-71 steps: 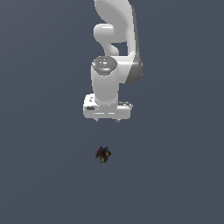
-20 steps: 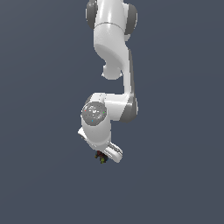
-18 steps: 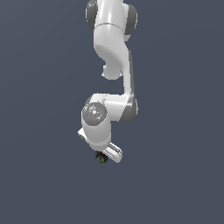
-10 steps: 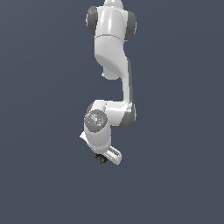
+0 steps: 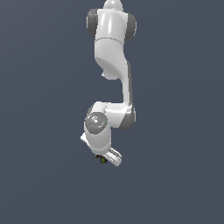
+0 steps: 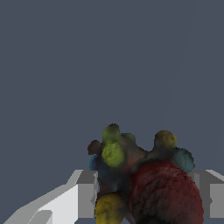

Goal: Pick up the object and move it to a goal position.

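Object (image 6: 144, 186) sits between the two white fingers (image 6: 83, 197) of the end effector (image 5: 105, 158) in the wrist view: dark red lump with yellow-green and blue knobs, filling the gap. Fingers look to be touching it on both sides, though I can't confirm firm contact from these renders, so I'd call it gripped or very nearly so, not confirmed secure. In the exterior view the object (image 5: 102, 161) is a tiny dark speck at roughly 6 o'clock from the wrist housing, poking out just under the end effector. No goal marker visible in either view, so the target direction can't be read here. For the step in hand, my judgement: finish the squeeze before lifting; the surface is lumpy and rounded, so pads may bear on knobs rather than flats and it could roll or squirt out. Lift straight up first, slowly, no wrist rotation until it's clear of the worktop, then translate. Keep the grip force steady during the move. Arm pose: base at 12 o'clock in the exterior view, upper link running down, elbow folded at about 1 to 2 o'clock of the wrist, hand pitched down and tilted so the fingers point to roughly 5 o'clock. Worktop (image 5: 43, 175) is plain grey-blue, and I see nothing else nearby.
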`<state>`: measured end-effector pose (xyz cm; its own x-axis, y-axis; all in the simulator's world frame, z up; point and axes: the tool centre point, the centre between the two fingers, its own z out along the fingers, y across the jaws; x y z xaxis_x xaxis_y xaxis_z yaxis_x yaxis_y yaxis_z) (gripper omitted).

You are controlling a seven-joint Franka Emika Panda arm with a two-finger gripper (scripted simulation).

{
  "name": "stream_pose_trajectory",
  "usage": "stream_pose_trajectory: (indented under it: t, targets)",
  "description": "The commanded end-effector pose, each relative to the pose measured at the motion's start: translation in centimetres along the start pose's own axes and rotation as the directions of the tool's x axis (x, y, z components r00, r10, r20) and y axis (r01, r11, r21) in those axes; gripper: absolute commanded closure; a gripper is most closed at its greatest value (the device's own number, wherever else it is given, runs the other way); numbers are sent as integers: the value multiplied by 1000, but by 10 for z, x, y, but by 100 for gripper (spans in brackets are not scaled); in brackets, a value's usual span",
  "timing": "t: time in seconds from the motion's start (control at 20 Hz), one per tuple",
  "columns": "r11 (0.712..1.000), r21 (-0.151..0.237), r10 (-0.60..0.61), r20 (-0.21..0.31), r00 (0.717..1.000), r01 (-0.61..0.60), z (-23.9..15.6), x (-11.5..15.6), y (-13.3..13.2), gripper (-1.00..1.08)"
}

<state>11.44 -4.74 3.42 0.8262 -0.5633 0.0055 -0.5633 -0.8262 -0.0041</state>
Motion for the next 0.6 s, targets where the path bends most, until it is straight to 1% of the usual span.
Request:
stream_pose_trajectory:
  t: [0.0,0.3,0.55]
  targets:
    - [1000,-4,0,6,1000,0,4,-2,2,108]
    - [1000,-4,0,6,1000,0,4,-2,2,108]
    - [1000,1,0,-1,1000,0,-3,-3,-7,108]
